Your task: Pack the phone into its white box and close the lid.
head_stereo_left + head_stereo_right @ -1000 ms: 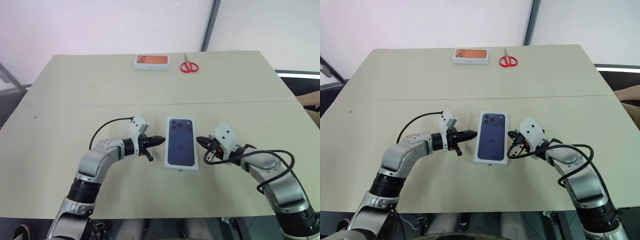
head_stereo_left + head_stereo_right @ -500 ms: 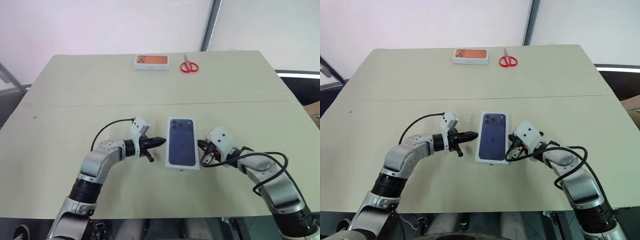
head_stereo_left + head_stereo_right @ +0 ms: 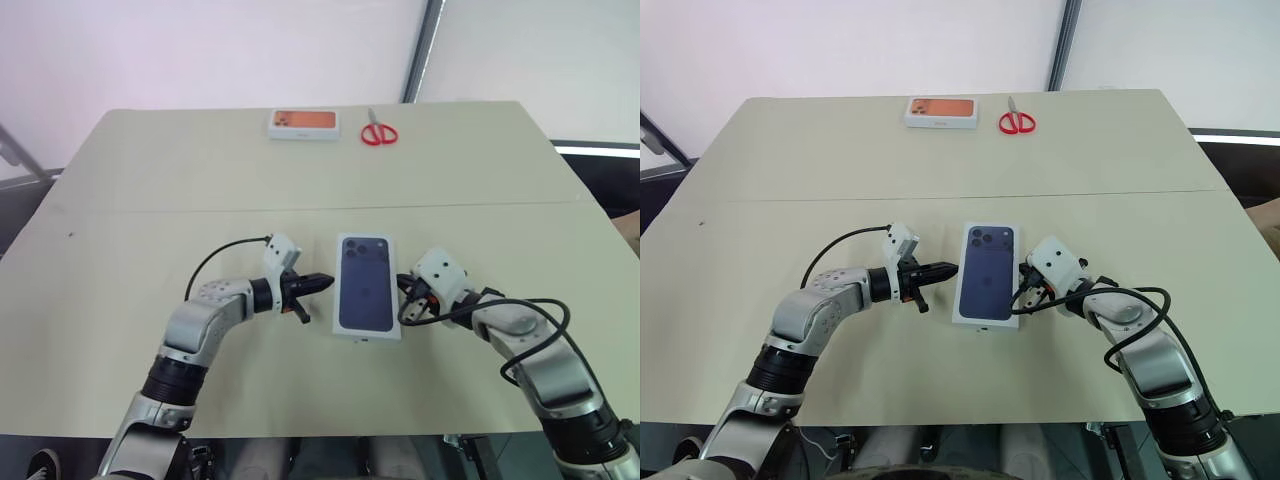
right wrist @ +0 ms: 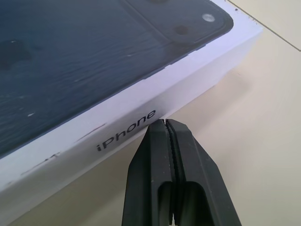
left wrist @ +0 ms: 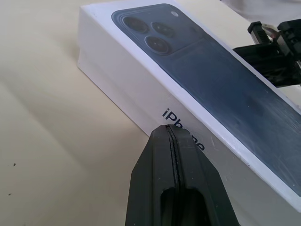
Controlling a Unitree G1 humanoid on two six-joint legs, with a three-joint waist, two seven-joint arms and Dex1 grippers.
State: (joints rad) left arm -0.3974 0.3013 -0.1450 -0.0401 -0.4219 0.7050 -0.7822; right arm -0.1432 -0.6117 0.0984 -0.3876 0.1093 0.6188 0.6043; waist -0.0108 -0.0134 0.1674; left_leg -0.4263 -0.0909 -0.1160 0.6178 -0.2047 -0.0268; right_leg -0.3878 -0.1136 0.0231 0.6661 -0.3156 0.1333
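Either side of the lid (image 3: 367, 286), sitting closed on the table (image 3: 150, 200), left hand (image 3: 326, 282) and right hand (image 3: 401, 291) point at it, both pinched closed on nothing.

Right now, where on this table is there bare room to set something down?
Bare patches: the wide band of table between the orange-pictured box with scissors at the far edge and the lid; also both outer sides. Crowded: the middle, where the left pincer and right pincer flank the lid.
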